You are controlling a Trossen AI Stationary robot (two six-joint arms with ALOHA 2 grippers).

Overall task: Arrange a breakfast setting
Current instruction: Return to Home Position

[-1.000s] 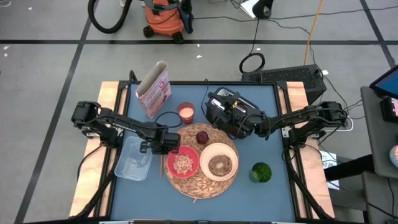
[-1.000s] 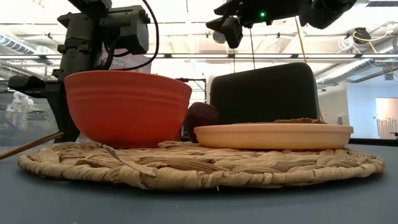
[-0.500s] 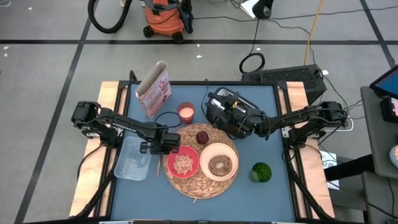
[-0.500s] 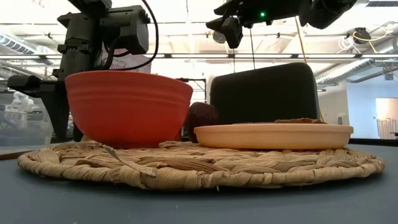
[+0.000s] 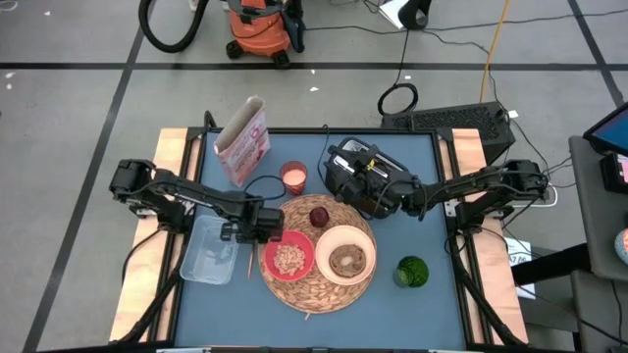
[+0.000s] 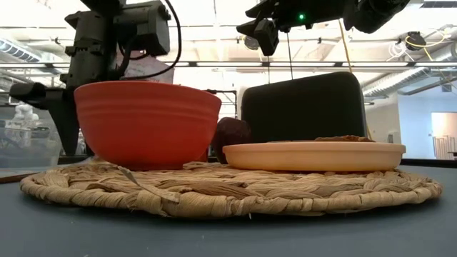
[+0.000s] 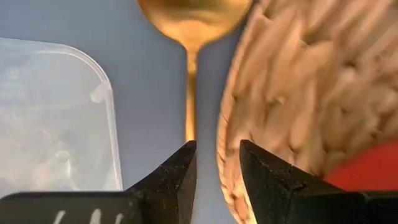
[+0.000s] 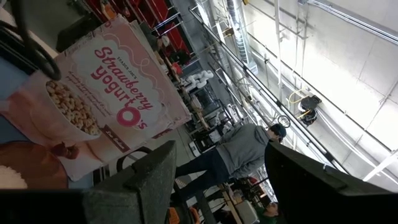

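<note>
The round straw mat (image 5: 319, 286) lies in the middle of the table. The red bowl (image 5: 272, 257), the cream plate (image 5: 324, 267) with the browned toast (image 5: 347, 259), and the dark red fruit (image 5: 319, 217) rest on it. The gold spoon (image 7: 191, 74) lies flat on the table just left of the mat (image 7: 280, 93). My left gripper (image 7: 217, 168) hangs open above the spoon's handle, and the mat's edge shows between its fingers. My right gripper (image 8: 217, 180) is open and empty, high over the far side of the table (image 6: 264, 32).
A clear plastic container (image 5: 209, 250) lies left of the spoon. A cereal box (image 5: 243, 142) and a pink cup (image 5: 293, 177) stand at the far left. A black appliance (image 6: 303, 107) stands behind the plate, and a green object (image 5: 412, 272) lies right of the mat.
Part of the spoon was raised off the table a second ago. It has come down, and the spoon now lies flat left of the mat. My left gripper has hardly moved.
</note>
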